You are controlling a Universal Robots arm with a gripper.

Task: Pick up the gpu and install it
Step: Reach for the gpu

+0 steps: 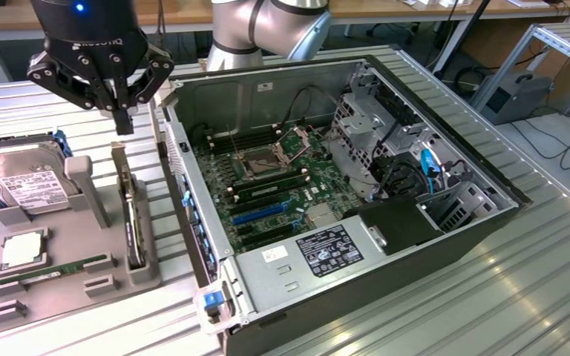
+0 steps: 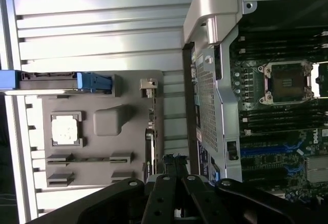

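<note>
Grey holder point(image 1: 62, 293) on the surface point(image 1: 414, 319) carries the gpu point(image 1: 127, 215), which stands on edge in its slot and is not yet lifted. We judge pick-up and installation into the open computer case point(image 1: 295, 96) both outstanding. Hand point(image 1: 124, 124) hangs above one end of the card, apart from it, fingers closed together on nothing.

Black pincer point(image 1: 124, 127); dark gpu point(image 1: 130, 215); grey tray point(image 1: 42, 300); green motherboard point(image 1: 315, 182); silver hard drive point(image 1: 27, 182), white label.
</note>
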